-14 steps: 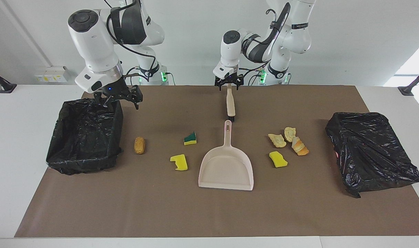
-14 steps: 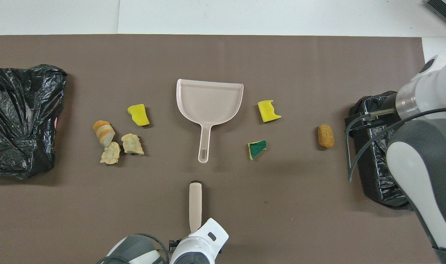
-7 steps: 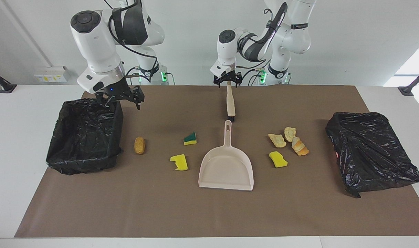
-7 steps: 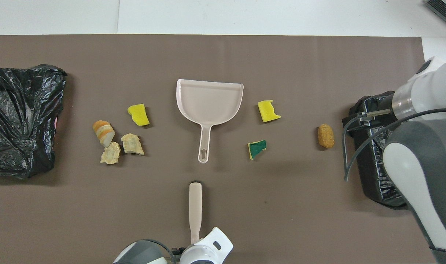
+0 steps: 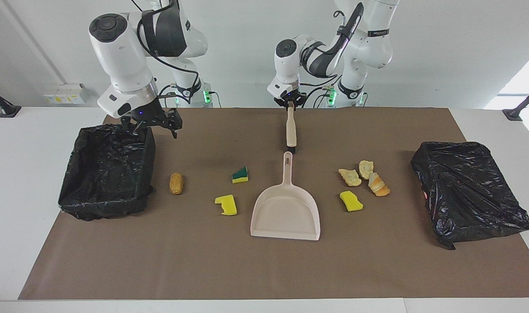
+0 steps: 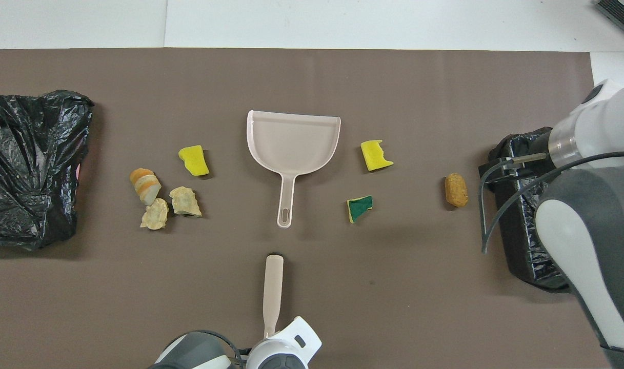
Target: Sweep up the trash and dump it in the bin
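Several scraps of trash lie on the brown mat: a brown nugget (image 5: 176,183), a green-topped wedge (image 5: 240,174) and a yellow sponge chunk (image 5: 226,204) toward the right arm's end. Another yellow chunk (image 5: 351,201) and three bread-like pieces (image 5: 366,176) lie toward the left arm's end. The beige dustpan (image 5: 286,211) sits mid-table, handle toward the robots. The brush (image 5: 291,130) lies in line with that handle, nearer to the robots. My left gripper (image 5: 290,104) is shut on the brush handle's end. My right gripper (image 5: 153,127) hangs open over the corner of the black-lined bin (image 5: 108,174).
A second black-bagged bin (image 5: 468,191) sits at the left arm's end of the mat. In the overhead view the right arm (image 6: 588,225) covers part of the open bin (image 6: 522,246). White table borders the mat on all sides.
My left gripper slid to the end of the brush handle and closed on it. The right arm held still. The trash and dustpan have not moved.
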